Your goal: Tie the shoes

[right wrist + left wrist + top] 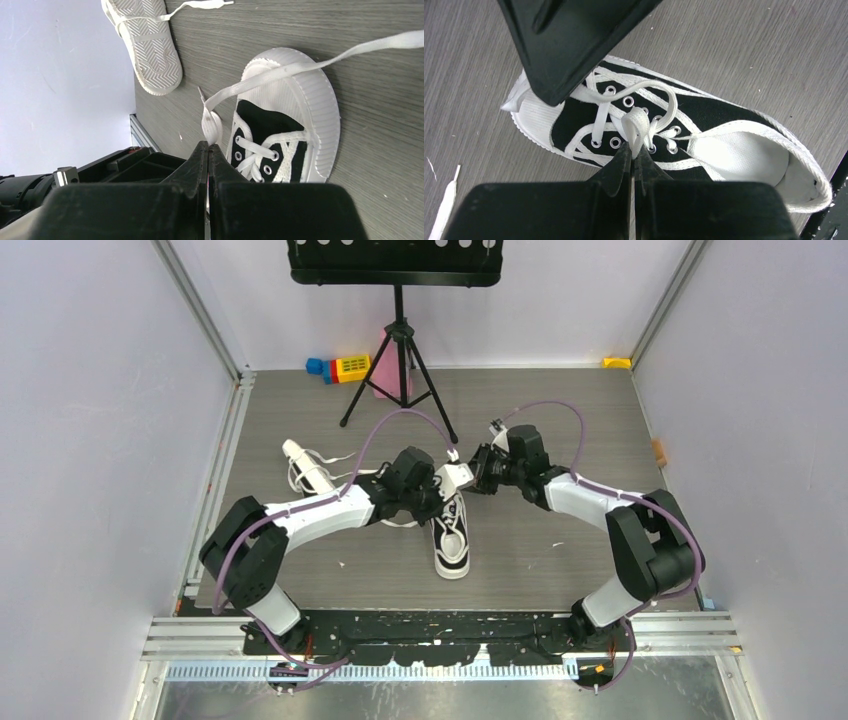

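One shoe (pixel 452 538), black with a white toe cap, stands upright mid-table with its toe toward the back. The other shoe (pixel 305 468) lies on its side to the left, its white sole (pixel 150 45) showing in the right wrist view. My left gripper (pixel 634 149) hovers over the eyelets of the upright shoe (pixel 704 115), shut on a folded loop of white lace (pixel 636 122). Just beyond it, my right gripper (pixel 208 146) is shut on another bend of lace (pixel 212 127). That strand (pixel 300 67) runs across the toe cap (pixel 310 107) and away. In the top view the two grippers, left (pixel 440 498) and right (pixel 476 472), almost meet above the shoe.
A black music stand on a tripod (pixel 400 360) stands at the back centre, with coloured blocks (pixel 340 367) beside its legs. A yellow piece (pixel 617 362) sits in the back right corner. Pale walls with metal rails (pixel 225 440) close in both sides.
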